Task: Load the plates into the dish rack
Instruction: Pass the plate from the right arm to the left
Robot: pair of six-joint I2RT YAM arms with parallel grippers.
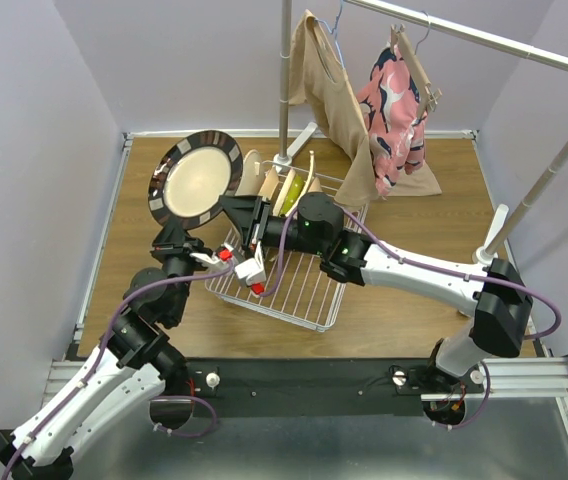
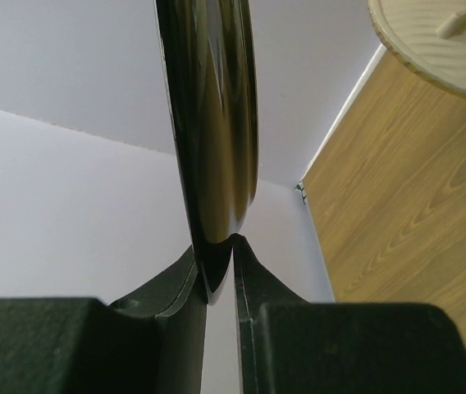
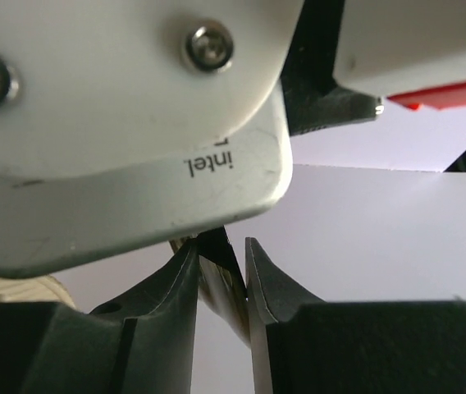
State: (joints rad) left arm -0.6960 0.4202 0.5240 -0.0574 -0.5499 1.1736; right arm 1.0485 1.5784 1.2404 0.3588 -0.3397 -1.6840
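The dark-rimmed plate (image 1: 197, 178) is held up off the table (image 1: 404, 325), just beyond the far-left corner of the rack (image 1: 314, 300). It is pinched at its lower rim by the left gripper (image 1: 180, 230). In the left wrist view the rim is seen edge-on and upright, clamped between both fingers (image 2: 171, 287).

The right gripper (image 1: 232, 205) is reached across the rack to the plate's right-hand rim. In the right wrist view the rim is seen slanting between the jaws, with a sliver of wall showing on one side. Whether it is gripped or loose there cannot be told. The top of that view is filled by the left wrist's camera housing (image 3: 134, 123), so the two grippers are judged very close together.

The racked plates (image 1: 286, 190), cream and green, are stood on edge at the rack's far end. The prong rows nearer the arms look bare.

Key relation: the rack lies right of, nearer than and below the held plate. The plate's face is tipped up toward the overhead camera and is not lined up with the racked ones. The load is carried by the left arm. A swing right and down, edge first, into a free slot in front of the racked plates is judged to be needed. The right forearm is stretched over the rack and may be in the way.
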